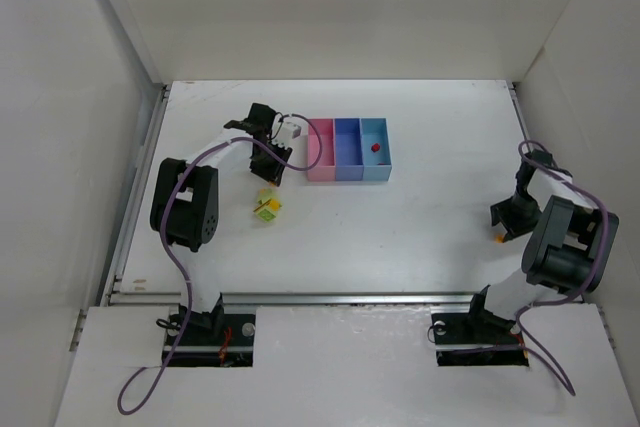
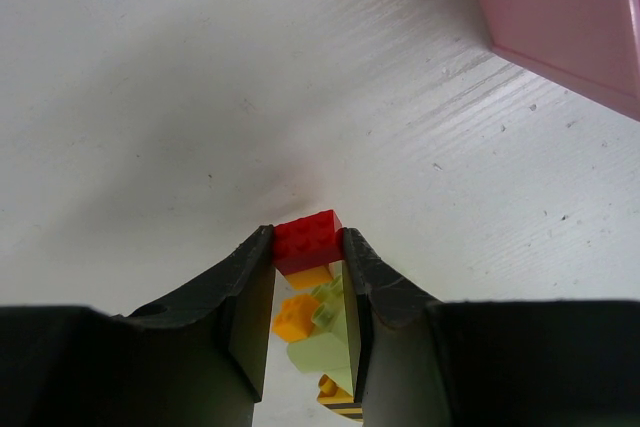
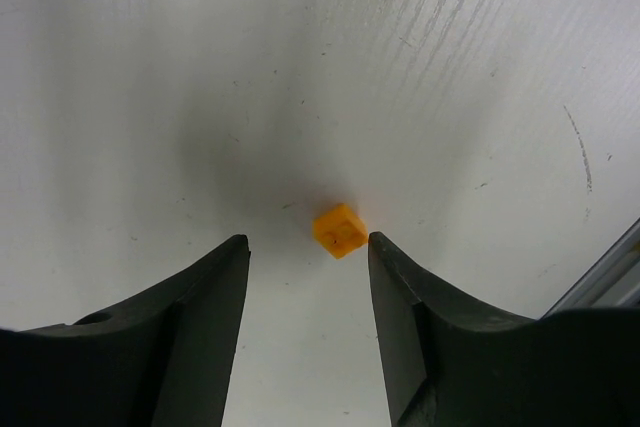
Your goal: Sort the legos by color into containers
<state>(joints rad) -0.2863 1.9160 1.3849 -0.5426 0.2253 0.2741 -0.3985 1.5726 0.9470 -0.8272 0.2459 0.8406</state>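
My left gripper (image 2: 307, 240) is shut on a red lego (image 2: 307, 231), pinched at its fingertips. Orange and lime green legos (image 2: 312, 325) show through the gap behind it. In the top view the left gripper (image 1: 270, 163) hangs just left of the pink bin (image 1: 321, 169), above the small pile of yellow and green legos (image 1: 266, 208). The purple-blue bin (image 1: 347, 169) and light blue bin (image 1: 386, 147) join it in a row; a red lego (image 1: 374, 147) lies in the light blue one. My right gripper (image 3: 308, 239) is open over an orange lego (image 3: 339, 230), close to its right fingertip.
The pink bin's corner (image 2: 570, 17) is at the upper right of the left wrist view. In the top view the right gripper (image 1: 503, 219) and the orange lego (image 1: 498, 238) sit near the table's right wall. A metal rail (image 3: 610, 277) runs along that edge.
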